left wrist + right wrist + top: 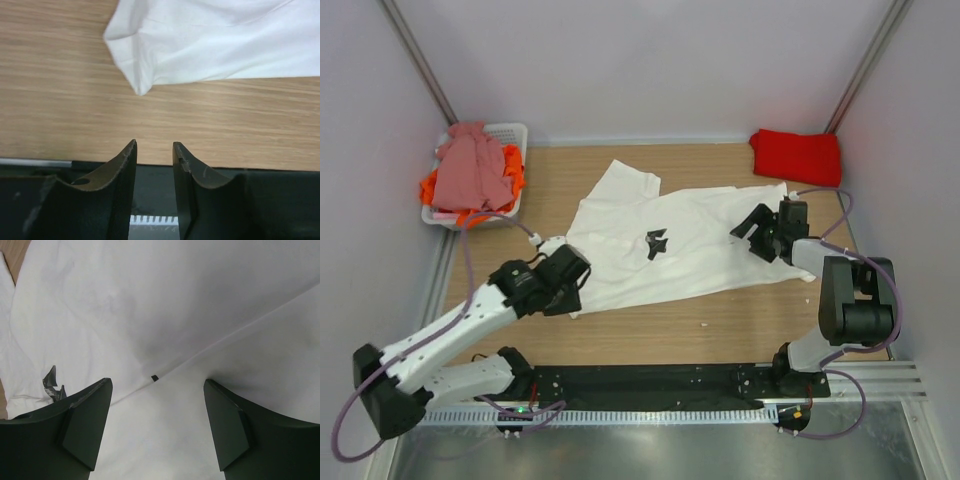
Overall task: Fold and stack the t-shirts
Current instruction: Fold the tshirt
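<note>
Holding left pincer (154,145) narrowly parted and empty over wooden bench (60,100) at eight o'clock, poising right pincer (157,382) wide above white t-shirt (175,300) at three o'clock, amid pale walls (620,60).

The wooden table (720,320) bears white t-shirt (700,250), red t-shirt (797,157), seemingly the basket (513,130).
</note>
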Available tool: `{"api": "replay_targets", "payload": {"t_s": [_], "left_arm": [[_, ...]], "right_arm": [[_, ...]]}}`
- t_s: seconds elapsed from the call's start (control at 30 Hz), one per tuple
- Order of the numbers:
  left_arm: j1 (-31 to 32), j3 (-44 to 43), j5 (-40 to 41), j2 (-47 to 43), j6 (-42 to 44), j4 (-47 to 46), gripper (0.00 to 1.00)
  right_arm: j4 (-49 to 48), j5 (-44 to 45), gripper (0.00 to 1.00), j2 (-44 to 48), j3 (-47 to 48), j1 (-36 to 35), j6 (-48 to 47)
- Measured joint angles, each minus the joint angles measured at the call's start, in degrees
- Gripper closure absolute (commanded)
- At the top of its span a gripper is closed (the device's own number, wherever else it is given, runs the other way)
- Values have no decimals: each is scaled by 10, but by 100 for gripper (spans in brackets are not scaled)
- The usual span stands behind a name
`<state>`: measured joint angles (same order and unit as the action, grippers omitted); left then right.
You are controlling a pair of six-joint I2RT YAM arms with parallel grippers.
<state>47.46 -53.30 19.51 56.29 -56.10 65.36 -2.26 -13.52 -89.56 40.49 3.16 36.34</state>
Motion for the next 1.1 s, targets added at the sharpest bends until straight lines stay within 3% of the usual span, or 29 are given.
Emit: {"api": "replay_targets", "payload": {"t_s": [0.2, 0.3, 0.5, 0.7, 0.93, 1.0, 1.1], "left_arm": [[-1, 1, -42, 262, 43, -174, 68], [-9, -24, -43, 330, 64, -210, 68], [-30, -25, -43, 366, 84, -249, 70], [-34, 5, -36, 356, 90, -246, 67], [-44, 45, -37, 319, 95, -212, 73], [-45, 59, -46, 295, 90, -193, 65], [-45, 42, -42, 250, 91, -148, 27]], "right_arm": [[-5, -2, 19, 2, -3, 1, 0], [-4, -1, 14, 4, -4, 1, 0], [5, 23, 3, 43, -32, 0, 10], [7, 45, 0, 122, -100, -1, 36], [96, 116, 0, 245, -156, -60, 68], [126, 137, 0, 260, -156, -85, 76], [185, 171, 0, 289, -150, -108, 78]]}}
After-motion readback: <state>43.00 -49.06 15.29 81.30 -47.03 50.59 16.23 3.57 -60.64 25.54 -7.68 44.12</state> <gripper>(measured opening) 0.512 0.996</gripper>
